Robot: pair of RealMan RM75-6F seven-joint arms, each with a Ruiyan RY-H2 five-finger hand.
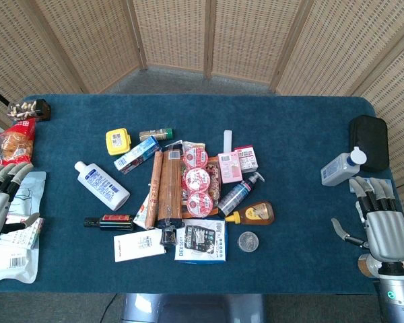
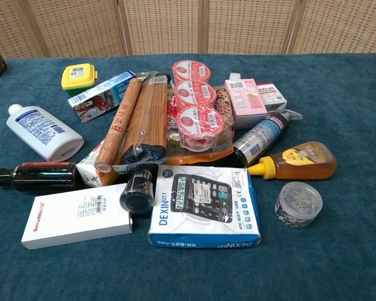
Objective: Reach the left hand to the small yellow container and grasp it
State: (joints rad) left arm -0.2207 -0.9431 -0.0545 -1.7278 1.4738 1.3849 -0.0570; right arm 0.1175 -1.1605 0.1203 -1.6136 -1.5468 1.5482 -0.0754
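Observation:
The small yellow container (image 1: 118,141) stands on the blue table (image 1: 296,121), at the upper left of the pile of goods; in the chest view the yellow container (image 2: 79,79) shows a white label on its lid. My left hand (image 1: 1,198) lies at the table's left edge, well to the left of and nearer than the container, fingers apart and holding nothing. At the right edge my right hand (image 1: 376,222) rests flat, fingers spread and empty. Neither hand appears in the chest view.
A white lotion bottle (image 1: 102,185) and a dark sauce bottle (image 1: 109,221) lie between my left hand and the pile. A blue carton (image 1: 137,154) sits beside the container. Snack bags (image 1: 15,142) and packets (image 1: 13,252) crowd the left edge. A sanitizer bottle (image 1: 341,167) stands far right.

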